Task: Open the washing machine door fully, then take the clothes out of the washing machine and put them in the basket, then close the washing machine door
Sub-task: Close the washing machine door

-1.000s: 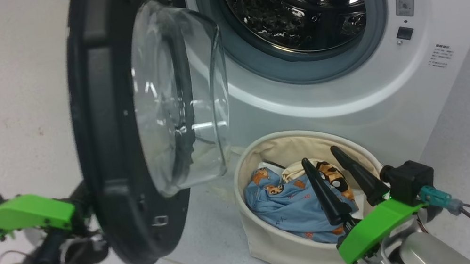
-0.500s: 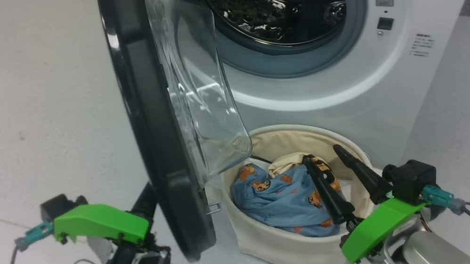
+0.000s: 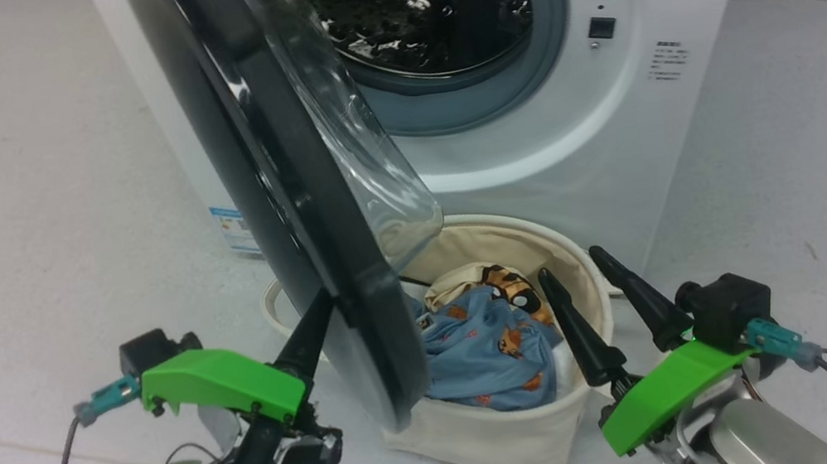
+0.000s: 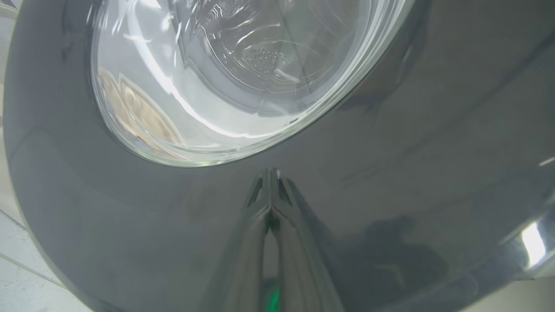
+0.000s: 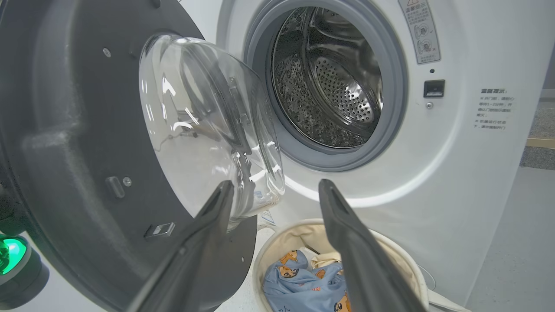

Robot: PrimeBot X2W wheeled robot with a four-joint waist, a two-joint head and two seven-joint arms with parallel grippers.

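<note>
Left gripper (image 3: 319, 311), seen from the head camera, is pressing its dark fingers, drawn together, against the outer face of the washing machine door (image 3: 303, 225), low on the black ring, while the door is standing partly open and nearly edge-on before the washing machine (image 3: 618, 147). Right gripper (image 3: 571, 262) is hovering empty with its fingers spread over the right rim of the basket (image 3: 482, 439), which is sitting on the floor against the foot of the machine's front. The clothes (image 3: 483, 346) are lying inside it, and the door's lower edge is hanging over its left rim. From the left wrist, the left gripper (image 4: 271, 190) is showing its two fingers meeting at the tips and touching the glossy ring just below the clear glass bowl (image 4: 225, 78). From the right wrist, the right gripper (image 5: 275, 184) is pointing with parted fingers toward the steel drum (image 5: 334, 78), which is looking empty, with the door's inner side to the left and the basket (image 5: 303, 240) below. The door is probably going to feel rigid and fairly heavy, swinging only on its hinge. Its polished ring is likely slippery under narrow tips, so a flat push low on the ring, near the free edge and away from the hinge, is seeming safest. The bulging glass is best left untouched, and the soft basket rim may be brushing the door as it swings.
</note>
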